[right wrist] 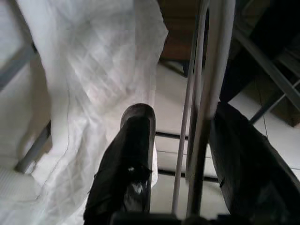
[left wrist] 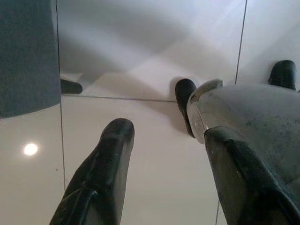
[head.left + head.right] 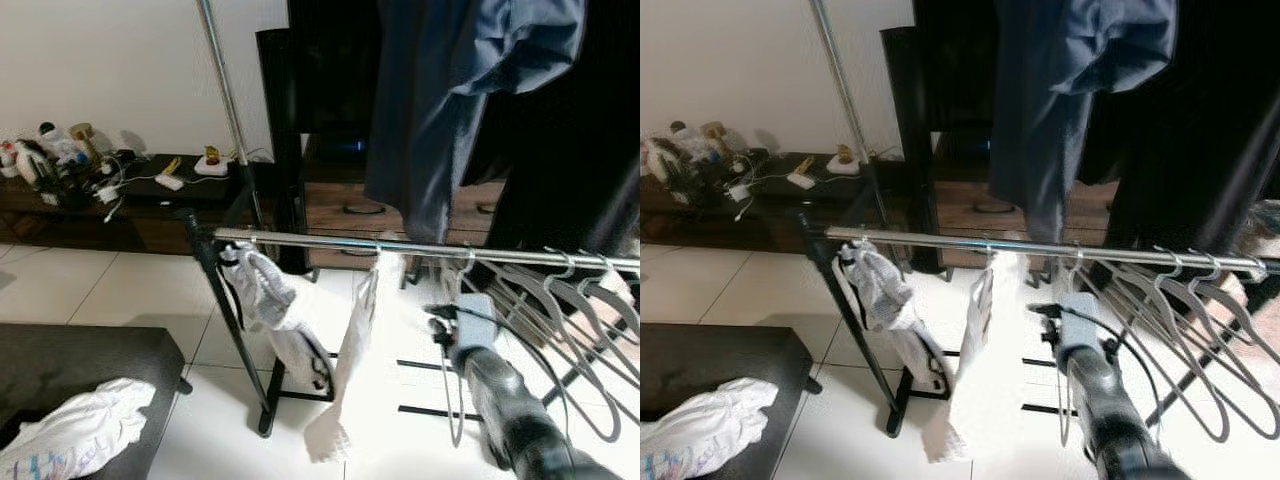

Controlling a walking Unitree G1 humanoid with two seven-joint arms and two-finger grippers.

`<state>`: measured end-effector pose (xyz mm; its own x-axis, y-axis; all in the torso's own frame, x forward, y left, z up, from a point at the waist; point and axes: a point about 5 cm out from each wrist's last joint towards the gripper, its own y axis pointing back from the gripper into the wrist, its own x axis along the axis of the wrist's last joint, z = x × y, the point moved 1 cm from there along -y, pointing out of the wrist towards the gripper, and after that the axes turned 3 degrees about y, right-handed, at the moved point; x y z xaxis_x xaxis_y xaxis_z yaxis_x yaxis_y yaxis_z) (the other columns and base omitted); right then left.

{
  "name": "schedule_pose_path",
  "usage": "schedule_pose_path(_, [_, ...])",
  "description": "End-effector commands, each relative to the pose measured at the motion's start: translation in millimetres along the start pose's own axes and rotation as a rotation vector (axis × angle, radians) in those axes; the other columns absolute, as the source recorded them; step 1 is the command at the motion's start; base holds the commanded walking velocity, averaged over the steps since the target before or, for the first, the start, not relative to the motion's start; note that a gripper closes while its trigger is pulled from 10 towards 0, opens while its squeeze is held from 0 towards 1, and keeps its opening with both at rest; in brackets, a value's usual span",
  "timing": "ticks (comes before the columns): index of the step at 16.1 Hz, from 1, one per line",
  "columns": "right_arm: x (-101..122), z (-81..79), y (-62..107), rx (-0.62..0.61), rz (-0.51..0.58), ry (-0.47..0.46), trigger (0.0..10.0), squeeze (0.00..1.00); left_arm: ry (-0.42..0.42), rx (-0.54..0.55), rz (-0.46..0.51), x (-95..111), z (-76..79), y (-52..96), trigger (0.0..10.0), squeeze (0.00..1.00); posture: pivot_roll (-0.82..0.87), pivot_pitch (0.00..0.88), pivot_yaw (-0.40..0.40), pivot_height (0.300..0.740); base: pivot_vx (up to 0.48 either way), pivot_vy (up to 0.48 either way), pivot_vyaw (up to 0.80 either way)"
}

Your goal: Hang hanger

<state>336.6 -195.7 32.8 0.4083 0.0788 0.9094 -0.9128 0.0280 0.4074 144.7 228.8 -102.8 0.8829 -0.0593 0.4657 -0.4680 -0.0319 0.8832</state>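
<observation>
Right gripper (image 1: 180,154) is raised to the horizontal clothes rail (image 3: 420,246), its two black fingers (image 1: 129,159) set on either side of a thin grey hanger (image 1: 199,117). The wire runs between them close to one finger; the jaws are open and do not pinch it. In the head views this hanger's hook sits on the rail, just beside a hanging white garment (image 3: 350,370) and near the row of empty grey hangers (image 3: 560,330) further right. Judgement: the hanger already hangs from the rail by its hook; the hang looks done, the hanger released. Left gripper (image 2: 168,164) hangs idle, fingers spread apart and empty, pointing at the tiled floor (image 2: 140,61). A grey-white garment (image 3: 262,290) hangs at the rail's left end.
</observation>
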Motion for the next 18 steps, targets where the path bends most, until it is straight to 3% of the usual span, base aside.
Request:
schedule_pose_path(1, [-4, 1.8, 4.2, 0.001, 0.038, -0.013, 10.0, 0.0, -0.008, -0.002, -0.034, -10, -1.6, 1.7, 10.0, 0.0, -0.02, 0.082, -0.002, 0.74, 0.0, 0.0, 0.0])
schedule_pose_path(7, [-31, 18.5, 44.8, -0.032, 0.133, 0.037, 10.0, 0.0, -0.016, -0.011, -0.041, -12, -1.0, 2.1, 10.0, 0.0, -0.04, 0.093, -0.014, 0.74, 0.0, 0.0, 0.0])
schedule_pose_path(9, [-36, 28.9, 64.9, -0.115, 0.159, 0.008, 10.0, 0.0, -0.016, -0.014, -0.042, -13, -0.8, 2.2, 10.0, 0.0, -0.04, 0.093, -0.017, 0.74, 0.0, 0.0, 0.0])
schedule_pose_path(11, [-42, 27.2, 81.7, -0.102, 0.184, -0.045, 10.0, 0.0, -0.017, -0.018, -0.044, -13, -0.2, 2.2, 10.0, 0.0, -0.05, 0.093, -0.019, 0.74, 0.0, 0.0, 0.0])
schedule_pose_path(14, [-70, 21.0, 97.7, 0.02, 0.039, 0.048, 10.0, 0.0, -0.019, -0.022, -0.045, -13, 0.4, 2.1, 10.0, 0.0, -0.06, 0.088, -0.024, 0.74, 0.0, 0.0, 0.0])
schedule_pose_path(15, [-78, 28.6, 99.5, -0.006, -0.022, 0.081, 10.0, 0.0, -0.021, -0.023, -0.045, -13, 0.4, 2.1, 10.0, 0.0, -0.06, 0.088, -0.024, 0.74, 0.0, 0.0, 0.0])
schedule_pose_path(18, [-99, 63.9, 105.9, -0.262, -0.229, 0.106, 10.0, 0.0, -0.024, -0.026, -0.045, -13, 0.9, 2.1, 10.0, 0.0, -0.05, 0.073, -0.027, 0.74, 0.0, 0.0, 0.0])
